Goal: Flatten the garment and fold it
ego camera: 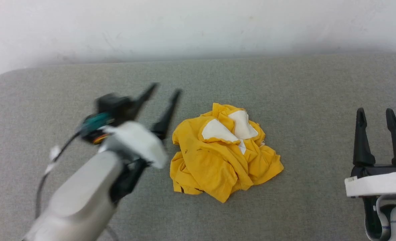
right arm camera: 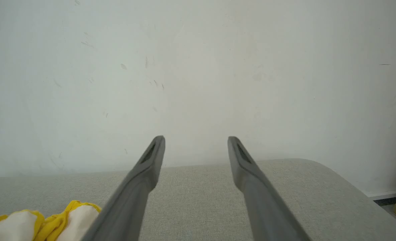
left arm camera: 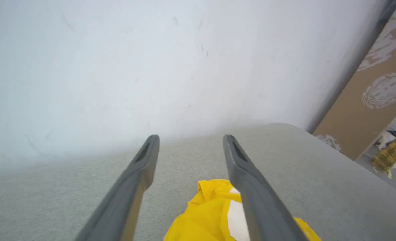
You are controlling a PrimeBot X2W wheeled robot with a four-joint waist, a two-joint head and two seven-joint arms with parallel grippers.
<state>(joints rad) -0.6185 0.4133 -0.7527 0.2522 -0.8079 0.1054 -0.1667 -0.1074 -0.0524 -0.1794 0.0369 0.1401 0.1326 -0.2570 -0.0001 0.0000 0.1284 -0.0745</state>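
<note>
The garment (ego camera: 223,155), a small bright-yellow T-shirt with white patches, lies crumpled in a heap near the middle of the grey fabric-covered table (ego camera: 301,83), well short of the far edge by the white wall (ego camera: 198,26). Bunched like this, it needs spreading before any fold. The left gripper (ego camera: 167,87) hangs just beside the heap's left side, forearm slanting up from the near edge, long dark fingers parted and empty. Blur leaves its height uncertain. The right gripper (ego camera: 375,110) waits near the right edge, fingers spread, holding nothing.
</note>
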